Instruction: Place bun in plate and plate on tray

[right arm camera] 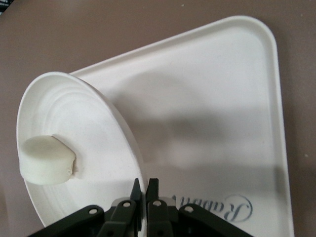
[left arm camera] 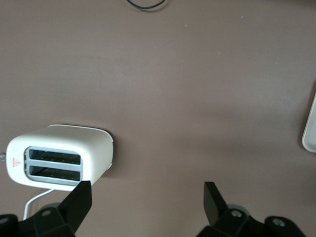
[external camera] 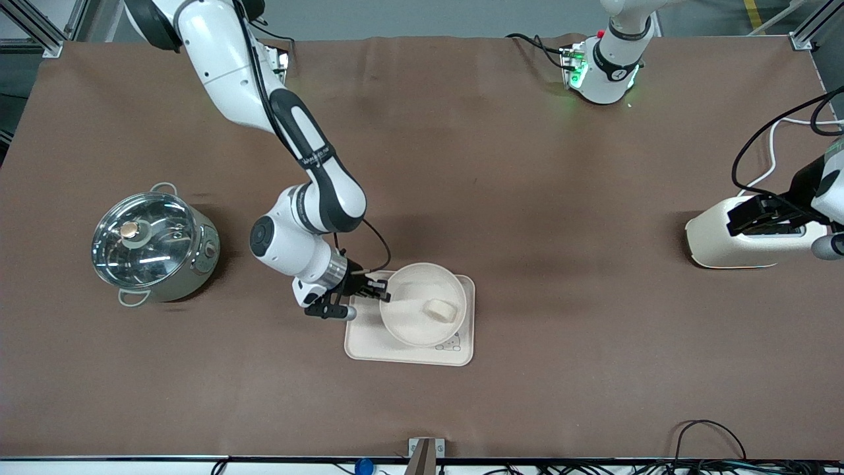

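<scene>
Bun (external camera: 440,309) lies in the plate (external camera: 409,290), which your right gripper (external camera: 384,291) pinches by the rim, tilted over the tray (external camera: 465,353) on the brown table (external camera: 527,171). A lidded pot (external camera: 155,245) stands toward the right arm's end; your left gripper (left arm camera: 147,198) hangs spread wide over the toaster (external camera: 745,234).

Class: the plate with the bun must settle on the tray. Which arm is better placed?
Right. The right hand is shut on the plate rim, holding it and the bun over the tray. The left hand is open near the toaster.
</scene>
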